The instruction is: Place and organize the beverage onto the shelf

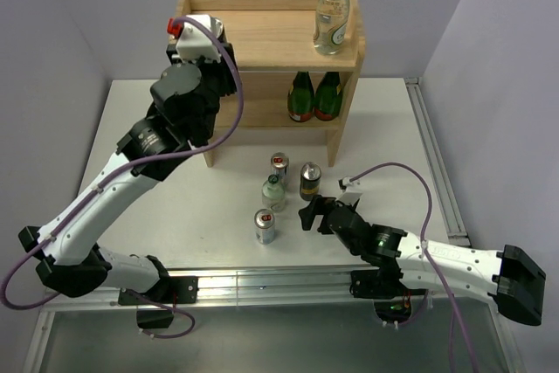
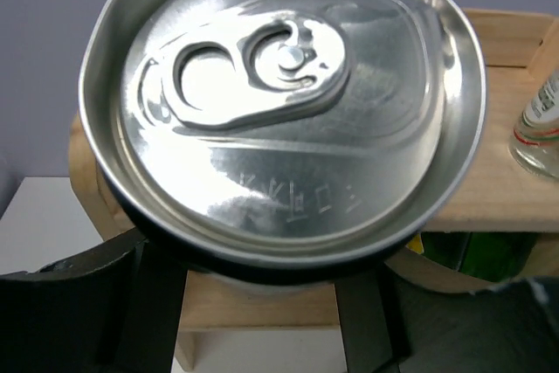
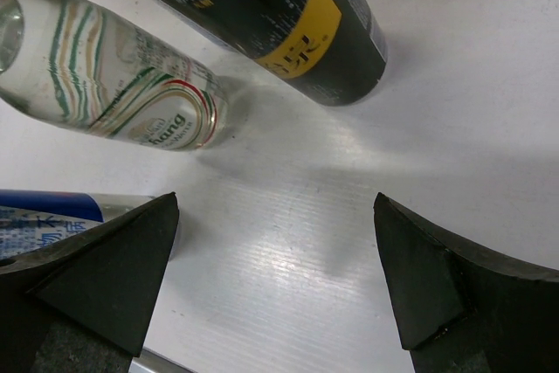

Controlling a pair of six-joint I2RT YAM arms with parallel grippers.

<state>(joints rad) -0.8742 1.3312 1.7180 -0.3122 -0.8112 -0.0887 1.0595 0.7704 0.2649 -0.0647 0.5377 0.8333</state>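
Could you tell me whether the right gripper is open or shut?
Open: the right gripper has its fingers wide apart, with only bare table between them.

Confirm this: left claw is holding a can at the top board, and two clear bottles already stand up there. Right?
Only one clear bottle stands on the top board of the shelf; the second bottle is down on the table among the cans, per the top external view. The left claw does hold a can there.

You see bright, mirror-glossy metal on top of the can (image 2: 279,120), against the shelf (image 1: 262,37) of pale, matt bare wood. Under your right wrist the table (image 3: 349,181) is white, finely ribbed, softly sheened; the bottle (image 3: 113,76) is smooth clear glass.
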